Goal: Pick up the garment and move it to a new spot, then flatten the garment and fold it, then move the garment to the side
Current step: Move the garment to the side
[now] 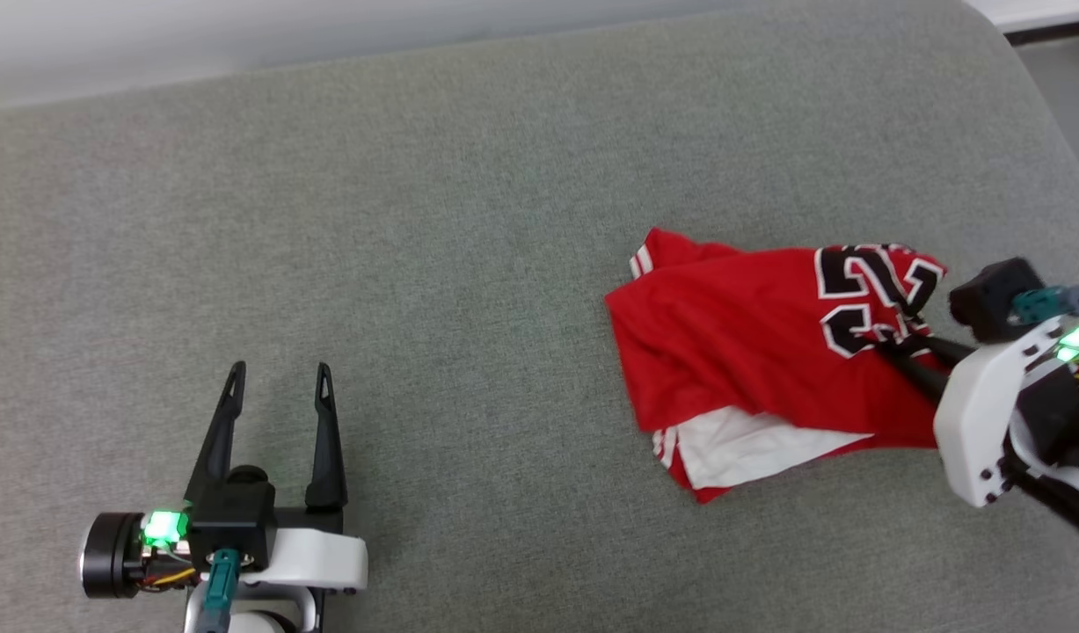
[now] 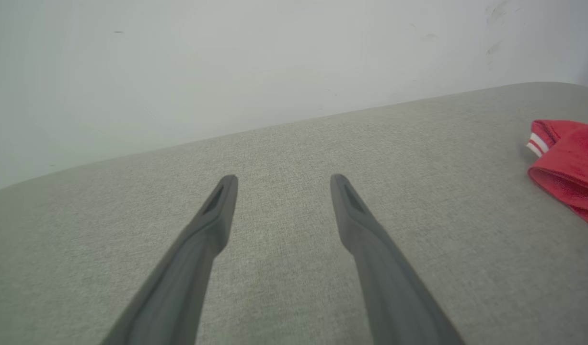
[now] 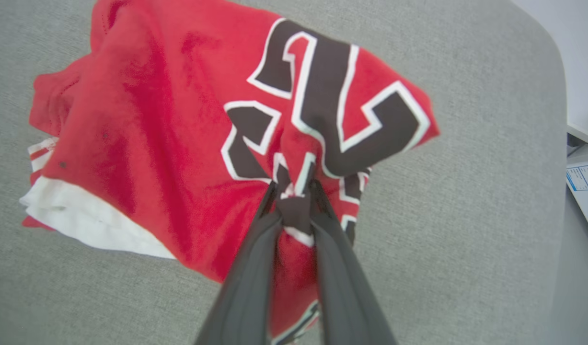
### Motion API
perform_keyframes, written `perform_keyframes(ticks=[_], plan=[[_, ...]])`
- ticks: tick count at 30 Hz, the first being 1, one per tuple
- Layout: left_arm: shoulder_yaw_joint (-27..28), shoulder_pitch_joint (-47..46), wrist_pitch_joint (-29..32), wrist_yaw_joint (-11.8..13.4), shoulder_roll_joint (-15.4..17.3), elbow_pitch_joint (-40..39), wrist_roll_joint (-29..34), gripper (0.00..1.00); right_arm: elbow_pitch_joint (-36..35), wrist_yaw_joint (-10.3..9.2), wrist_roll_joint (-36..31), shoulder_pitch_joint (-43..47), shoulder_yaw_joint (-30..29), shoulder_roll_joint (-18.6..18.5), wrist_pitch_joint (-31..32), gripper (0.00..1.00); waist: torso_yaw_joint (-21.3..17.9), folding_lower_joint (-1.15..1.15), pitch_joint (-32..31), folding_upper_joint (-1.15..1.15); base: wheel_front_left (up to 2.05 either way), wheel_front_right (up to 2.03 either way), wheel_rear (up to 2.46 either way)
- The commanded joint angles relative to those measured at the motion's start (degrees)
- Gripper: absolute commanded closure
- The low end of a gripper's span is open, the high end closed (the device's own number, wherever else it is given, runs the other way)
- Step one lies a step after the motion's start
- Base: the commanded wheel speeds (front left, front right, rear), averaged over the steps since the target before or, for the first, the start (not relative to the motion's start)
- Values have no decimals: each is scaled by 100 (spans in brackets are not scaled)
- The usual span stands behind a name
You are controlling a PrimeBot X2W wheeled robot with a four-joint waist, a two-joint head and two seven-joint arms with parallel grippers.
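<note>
The garment (image 1: pixel 750 352) is a crumpled red jersey with white parts and a black-and-white logo, lying on the right side of the grey cushion. My right gripper (image 1: pixel 891 347) comes in from the right edge and is shut on a bunched fold of the garment at the logo. In the right wrist view the two fingers pinch the cloth of the garment (image 3: pixel 178 134) at the right gripper (image 3: pixel 294 184), and the fabric puckers up around them. My left gripper (image 1: pixel 280 374) rests open at the lower left, far from the garment, with nothing between its fingers. The left wrist view shows the left gripper (image 2: pixel 284 179) open and the garment (image 2: pixel 569 165) at its right edge.
The grey fabric cushion (image 1: pixel 416 264) spans the whole work area, with a pale wall (image 2: pixel 226 62) behind it. Its rounded right edge (image 3: pixel 557 143) drops off to a floor with a white surface carrying a printed label (image 3: pixel 583 177).
</note>
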Motion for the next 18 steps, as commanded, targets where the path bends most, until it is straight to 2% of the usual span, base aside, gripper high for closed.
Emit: perform_keyframes(ticks=[1, 9, 12, 18], plan=[[24, -134, -25, 18, 52, -37, 23, 0, 60, -11, -47, -150, -109, -66, -36, 100, -68, -1, 149, 0, 0, 0, 0], [-66, -346, -25, -27, 114, -159, 78, 0, 604, -11, -229, -488, -624, -363, -131, 100, 96, -1, 514, 0, 0, 0, 0], [-113, -490, -25, -12, 149, -254, 105, 0, 997, -10, -421, -754, -909, -631, -181, 100, 215, -1, 812, 0, 0, 0, 0], [-173, -709, -25, 17, 190, -421, 147, 0, 1772, -11, -662, -1242, -1524, -882, -331, 100, 359, -1, 1267, 0, 0, 0, 0]])
